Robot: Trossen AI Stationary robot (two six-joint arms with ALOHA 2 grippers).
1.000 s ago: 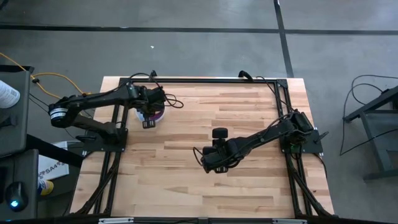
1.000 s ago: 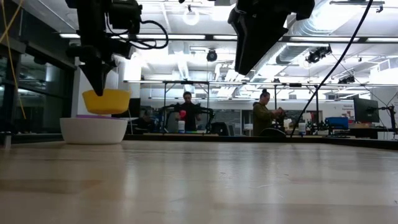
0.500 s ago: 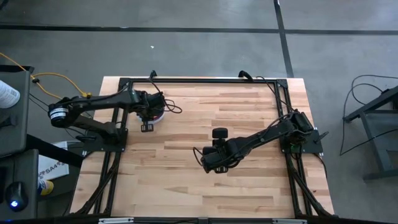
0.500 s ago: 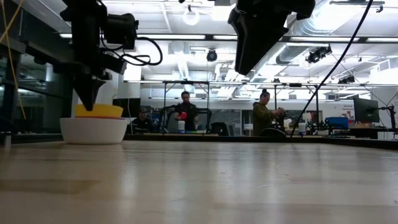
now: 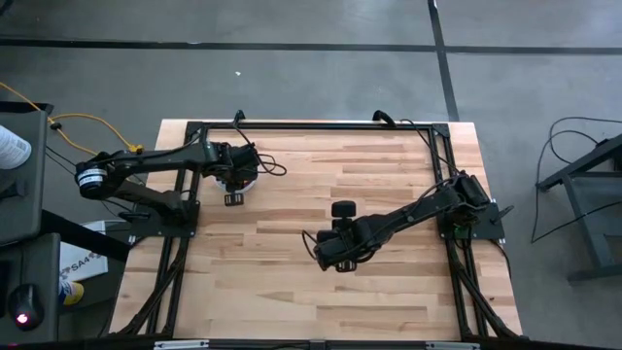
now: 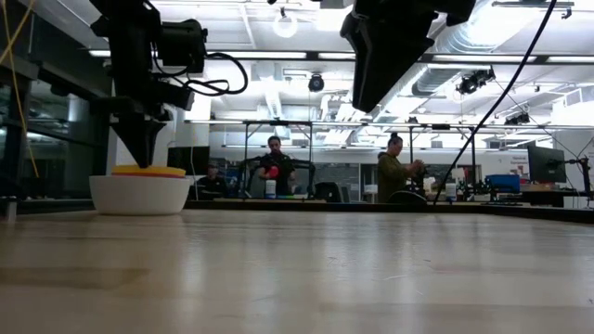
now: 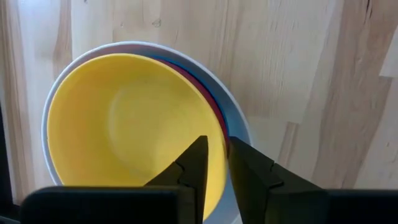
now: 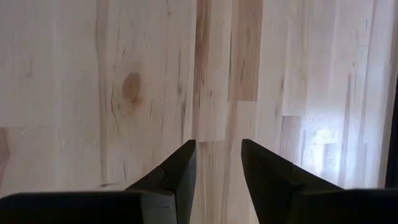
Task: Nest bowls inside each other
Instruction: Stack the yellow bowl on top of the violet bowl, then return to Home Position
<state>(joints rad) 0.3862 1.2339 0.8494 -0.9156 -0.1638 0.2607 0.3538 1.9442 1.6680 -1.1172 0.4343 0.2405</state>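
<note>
Butcher-block table under workshop lights: upper left in the high view, the white bowl holds the stack, yellow bowl on top, red and blue rims peeking out. Left gripper, jaws slightly parted, straddles the yellow rim. Right gripper hovers mid-table, open, empty.

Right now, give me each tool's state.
Left tool: open a little around the yellow bowl's rim, not gripping.
Right tool: open, empty.

The yellow bowl has dropped into the white bowl, and the left gripper's fingers have parted.
</note>
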